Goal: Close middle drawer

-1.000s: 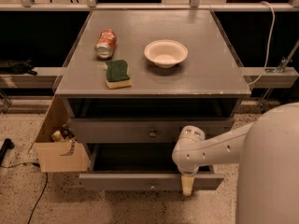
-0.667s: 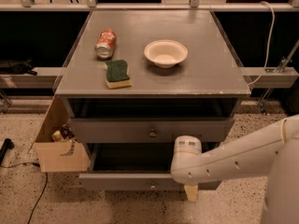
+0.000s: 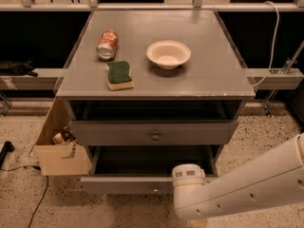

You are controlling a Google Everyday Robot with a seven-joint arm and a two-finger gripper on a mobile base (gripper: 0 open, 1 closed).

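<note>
Two flat grey wooden drawer fronts, each with a small round dark knob at its centre, are showing under the flat grey cabinet top [image 3: 204, 75]; the lower of the two, the middle drawer [image 3: 118, 185], is standing pulled well out with its dark inside lying open, and it is sitting just up and to the left of the gripper [image 3: 198, 223]; the gripper is hanging at the very bottom edge of the view, with only a pale beige stub of it showing beneath the bulky white arm [image 3: 247, 189] that is reaching in from the right; I cannot tell whether it is open or closed, nor whether it is touching the drawer front; the arm's rounded wrist is covering the right end of that front; above the gripper, the upper grey drawer [image 3: 199, 133] is sitting out less far. Farther up from the gripper, on the cabinet top, a red-and-white drinks can [image 3: 108, 44] is lying on its side to the left; a green sponge [image 3: 119, 73] with a yellow base is lying just beside the can, on the gripper's side of it; a round cream bowl [image 3: 168, 54] is standing slightly left of straight above the gripper; well to the gripper's left, an open brown cardboard box [image 3: 59, 159] is resting on the speckled floor [image 3: 19, 198] against the cabinet's side.
</note>
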